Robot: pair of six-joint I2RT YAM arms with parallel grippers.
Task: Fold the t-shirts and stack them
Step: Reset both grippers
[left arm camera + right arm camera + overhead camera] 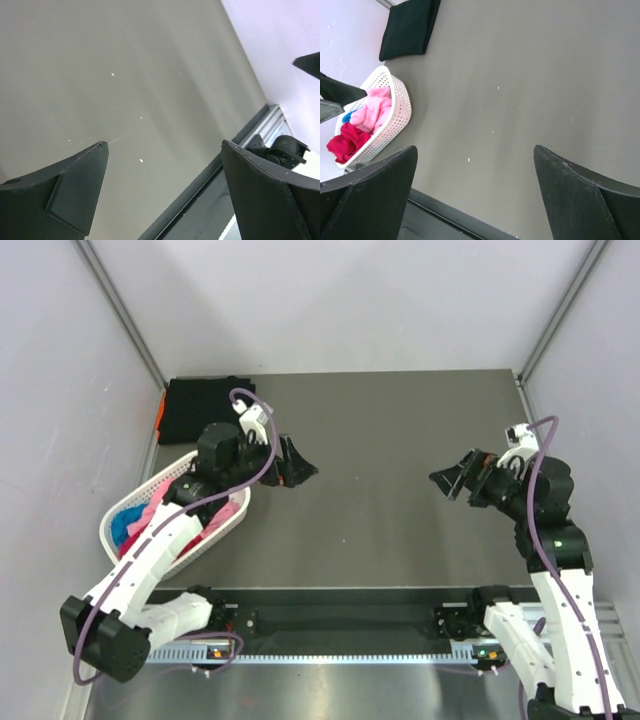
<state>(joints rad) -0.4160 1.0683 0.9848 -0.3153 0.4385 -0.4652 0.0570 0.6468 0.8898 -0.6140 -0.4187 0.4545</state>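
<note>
A folded black t-shirt [205, 408] lies at the table's back left corner, with an orange edge [160, 417] showing beneath its left side. Pink [155, 505], blue [124, 527] and magenta t-shirts are bunched in the white lattice basket [218, 538] at the left. In the right wrist view I see the black t-shirt [410, 27], the pink one [372, 110] and the magenta one [347, 140]. My left gripper [295, 468] [164, 144] hovers open over bare table, right of the basket. My right gripper [452, 480] [475, 147] hovers open at the right, holding nothing.
The grey table [380, 440] is walled at the left, back and right. A black rail [340, 620] with the arm bases runs along the near edge. The basket [402, 107] sits against the left wall, with my left arm reaching over it.
</note>
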